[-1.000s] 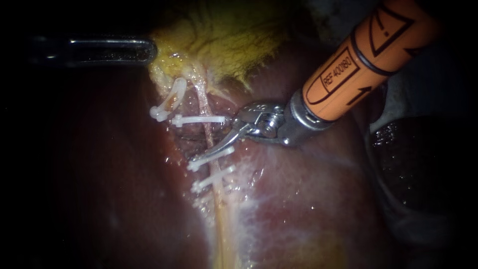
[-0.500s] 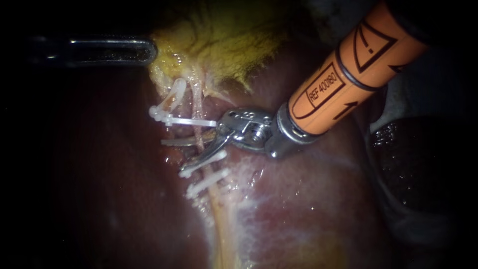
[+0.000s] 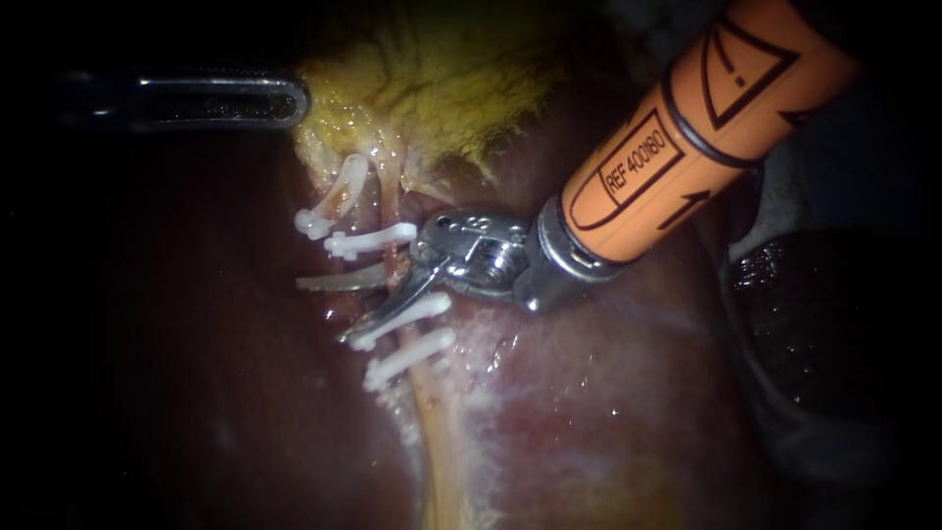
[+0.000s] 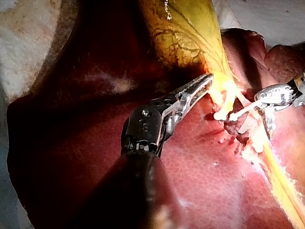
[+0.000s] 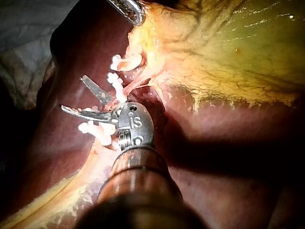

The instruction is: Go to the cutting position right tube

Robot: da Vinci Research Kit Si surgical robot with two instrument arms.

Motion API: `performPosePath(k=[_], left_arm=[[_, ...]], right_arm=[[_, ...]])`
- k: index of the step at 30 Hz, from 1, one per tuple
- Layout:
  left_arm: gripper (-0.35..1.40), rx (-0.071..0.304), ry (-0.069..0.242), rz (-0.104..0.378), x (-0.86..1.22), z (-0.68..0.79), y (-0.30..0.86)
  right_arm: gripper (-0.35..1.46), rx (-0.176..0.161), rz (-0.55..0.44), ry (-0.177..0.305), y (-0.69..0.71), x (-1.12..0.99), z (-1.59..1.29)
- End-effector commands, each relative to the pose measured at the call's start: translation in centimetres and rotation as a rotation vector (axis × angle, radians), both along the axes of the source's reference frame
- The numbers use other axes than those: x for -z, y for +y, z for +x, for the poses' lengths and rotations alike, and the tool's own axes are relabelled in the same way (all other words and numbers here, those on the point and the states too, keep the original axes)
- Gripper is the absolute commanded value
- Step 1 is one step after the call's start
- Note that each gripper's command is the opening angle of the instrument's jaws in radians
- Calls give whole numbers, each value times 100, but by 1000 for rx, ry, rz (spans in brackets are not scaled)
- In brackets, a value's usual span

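Straddling the right tube (image 3: pixel 429 383) at frame centre, the right tool (image 3: pixel 324 309) is standing spread; best seating it squarely between the clips (image 3: pixel 371 240), touching neither.

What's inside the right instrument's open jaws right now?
The tube crosses between the right instrument's open jaws, near their hinge, between two white clips. What lies under the lower jaw is covered.

Our left instrument (image 3: pixel 294 98) comes in from the left, its tip at the gallbladder's (image 3: pixel 442 79) left edge. The gallbladder lies above the liver (image 3: pixel 196 393). A tube (image 3: pixel 432 393) runs down from it, crossed by clips (image 3: pixel 368 240). Our right instrument (image 3: pixel 322 310) enters from the upper right, and its open blades straddle the tube between two clips.
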State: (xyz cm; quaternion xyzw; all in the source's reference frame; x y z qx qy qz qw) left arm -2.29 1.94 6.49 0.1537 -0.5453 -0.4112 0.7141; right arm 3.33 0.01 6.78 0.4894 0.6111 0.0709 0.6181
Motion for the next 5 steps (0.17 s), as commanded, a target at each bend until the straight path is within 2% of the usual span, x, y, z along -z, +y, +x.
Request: performPosePath(k=[1, 5], left_arm=[[-35, 0, 0, 0, 0, 0, 0], [-35, 0, 0, 0, 0, 0, 0]], right_arm=[[66, -2, 0, -2, 0, -1, 0], [71, -20, -2, -13, -1, -2, 0]])
